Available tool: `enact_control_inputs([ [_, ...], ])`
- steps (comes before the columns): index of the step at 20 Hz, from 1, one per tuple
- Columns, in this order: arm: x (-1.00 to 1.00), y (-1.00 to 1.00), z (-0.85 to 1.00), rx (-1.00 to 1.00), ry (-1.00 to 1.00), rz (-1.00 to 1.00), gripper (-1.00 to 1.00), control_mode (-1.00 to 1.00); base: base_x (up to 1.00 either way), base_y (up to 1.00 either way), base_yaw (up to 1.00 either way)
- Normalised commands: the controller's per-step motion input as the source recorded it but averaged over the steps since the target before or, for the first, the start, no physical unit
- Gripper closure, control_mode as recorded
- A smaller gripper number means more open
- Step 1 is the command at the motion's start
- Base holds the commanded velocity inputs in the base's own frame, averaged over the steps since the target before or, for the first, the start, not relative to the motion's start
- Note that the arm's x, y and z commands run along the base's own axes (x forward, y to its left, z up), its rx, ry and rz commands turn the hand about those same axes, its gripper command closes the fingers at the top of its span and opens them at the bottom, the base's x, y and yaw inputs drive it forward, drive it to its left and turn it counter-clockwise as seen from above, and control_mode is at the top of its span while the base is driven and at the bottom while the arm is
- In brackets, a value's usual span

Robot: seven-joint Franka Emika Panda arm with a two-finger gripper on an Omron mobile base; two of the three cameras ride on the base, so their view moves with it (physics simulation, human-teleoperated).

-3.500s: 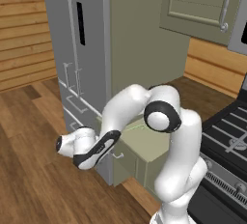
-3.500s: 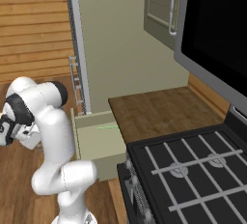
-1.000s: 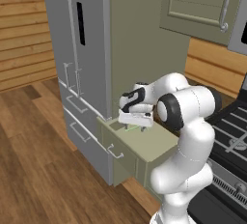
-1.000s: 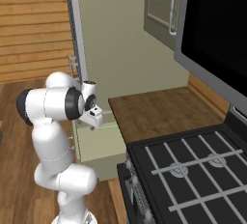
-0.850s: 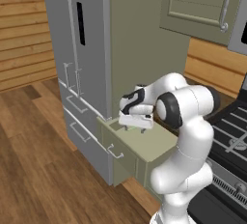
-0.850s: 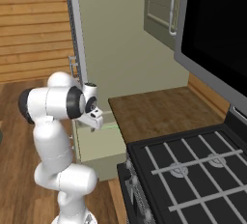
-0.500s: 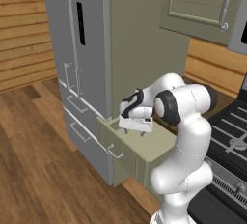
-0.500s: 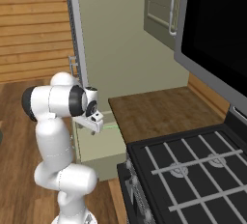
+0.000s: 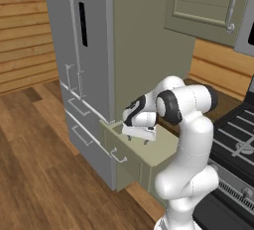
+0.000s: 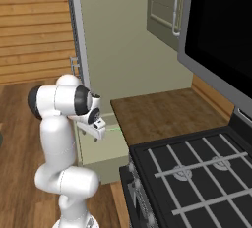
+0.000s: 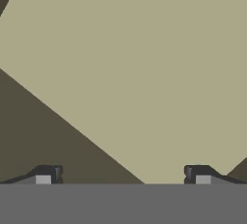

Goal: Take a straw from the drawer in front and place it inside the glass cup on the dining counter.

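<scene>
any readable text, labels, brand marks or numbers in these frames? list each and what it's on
None. No readable text, number or sign on anything in view.
Fridge: plain grey doors, dark dispenser slot, no brand mark.
Open drawer: blank sage-green front, silver handle.
Upper cabinet: unmarked panel door.
Stove: no markings visible on the grates.
Robot arm: plain white, no logo visible.

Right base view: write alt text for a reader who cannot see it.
A white robot arm holds its open claw over an open sage-green drawer, where a thin light-green straw lies. To the right are a wood countertop and a black stove.
</scene>
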Motion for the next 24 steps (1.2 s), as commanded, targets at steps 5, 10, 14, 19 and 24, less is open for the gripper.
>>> enact_control_inputs([
  [5, 0.0, 0.0, -0.25, 0.02, 0.0, -0.04, -1.0, -1.0, 0.0, 0.0, 0.0],
  [10, 0.0, 0.02, -0.25, 0.03, 0.03, 0.0, -1.0, -1.0, 0.0, 0.0, 0.0],
  [14, -0.07, 0.12, -0.21, 0.03, 0.07, 0.0, -1.0, -1.0, 0.0, 0.0, 0.0],
  [19, -0.29, 0.28, -0.11, 0.01, 0.03, 0.0, -1.0, -1.0, 0.0, 0.0, 0.0],
  [24, -0.38, 0.51, -0.08, 0.0, 0.05, 0.0, -1.0, -1.0, 0.0, 0.0, 0.0],
])
